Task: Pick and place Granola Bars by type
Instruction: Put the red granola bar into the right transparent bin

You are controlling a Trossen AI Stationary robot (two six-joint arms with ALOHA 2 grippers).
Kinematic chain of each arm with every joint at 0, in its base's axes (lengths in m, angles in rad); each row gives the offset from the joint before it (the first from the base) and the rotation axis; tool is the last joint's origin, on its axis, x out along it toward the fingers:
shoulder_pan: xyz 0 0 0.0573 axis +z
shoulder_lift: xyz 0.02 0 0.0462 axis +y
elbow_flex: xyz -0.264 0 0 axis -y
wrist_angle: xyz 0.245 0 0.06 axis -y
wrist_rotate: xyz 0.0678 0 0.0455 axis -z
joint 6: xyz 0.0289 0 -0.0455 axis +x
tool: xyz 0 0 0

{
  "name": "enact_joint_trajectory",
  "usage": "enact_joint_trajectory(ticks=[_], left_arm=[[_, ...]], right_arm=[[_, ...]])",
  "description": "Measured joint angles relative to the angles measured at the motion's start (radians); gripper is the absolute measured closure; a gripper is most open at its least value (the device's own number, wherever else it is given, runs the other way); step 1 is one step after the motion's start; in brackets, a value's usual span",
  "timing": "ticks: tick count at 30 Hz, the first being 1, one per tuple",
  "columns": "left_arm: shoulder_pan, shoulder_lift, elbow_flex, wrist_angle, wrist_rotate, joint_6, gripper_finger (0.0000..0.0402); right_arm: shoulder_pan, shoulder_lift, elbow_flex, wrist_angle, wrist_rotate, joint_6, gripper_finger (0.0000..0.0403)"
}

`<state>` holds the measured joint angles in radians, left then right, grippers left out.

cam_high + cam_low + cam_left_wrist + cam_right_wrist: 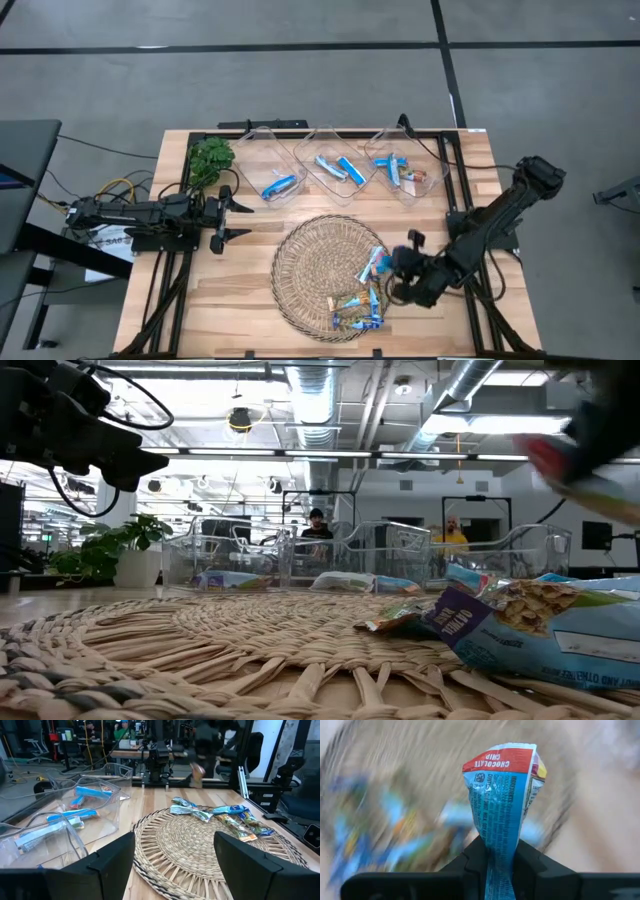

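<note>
Fingers of your right gripper (pixel 501 857) are clamped on one bar (pixel 502 795), a blue wrapper with a red end reading "chocolate chip", standing up out of the grip. From above, that gripper (pixel 408 278) sits at the right edge of the tray (pixel 300 270), just beside the loose bars (pixel 362 305) lying on the tray's right and lower part (some bright blue, some pale, some brownish with green). The held bar itself shows as a small blue patch at the fingers in the high view.

Your left gripper (pixel 232 222) waits on the left side of the surface (pixel 250 310), well apart from the tray, fingers spread and pointing toward it. Its wrist view looks between those open fingers (pixel 102 870) across the woven tray (pixel 175 850) to the loose bars (pixel 220 817) on the far side.

Beyond the tray stand three clear bins in a row. The left bin (pixel 268 160) holds a bright blue bar (pixel 280 186). The middle bin (pixel 335 150) holds two blue bars (pixel 340 168). The right bin (pixel 400 150) holds a few more bars (pixel 400 172), blue and brownish mixed.

A plant (pixel 211 158) sits at the far left corner of the surface. In the low view, two people (pixel 318 525) show in the room behind the bins.
</note>
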<state>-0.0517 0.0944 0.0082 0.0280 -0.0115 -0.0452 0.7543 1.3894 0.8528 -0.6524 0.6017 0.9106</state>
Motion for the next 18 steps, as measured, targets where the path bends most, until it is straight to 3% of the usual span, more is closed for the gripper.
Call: enact_joint_trajectory(ticks=[5, 12, 18], left_arm=[[0.000, 0.000, 0.000, 0.000, 0.000, -0.001, 0.0136], [0.000, 0.000, 0.000, 0.000, 0.000, 0.002, 0.0136], [0.000, 0.000, 0.000, 0.000, 0.000, 0.006, 0.0136]], right_arm=[[-0.067, -0.072, 0.000, 0.029, 0.288, -0.122, 0.0348], [-0.148, -0.136, 0.000, 0.134, 0.608, -0.318, 0.0348], [-0.257, -0.188, 0.000, 0.146, 0.681, -0.391, 0.0348]])
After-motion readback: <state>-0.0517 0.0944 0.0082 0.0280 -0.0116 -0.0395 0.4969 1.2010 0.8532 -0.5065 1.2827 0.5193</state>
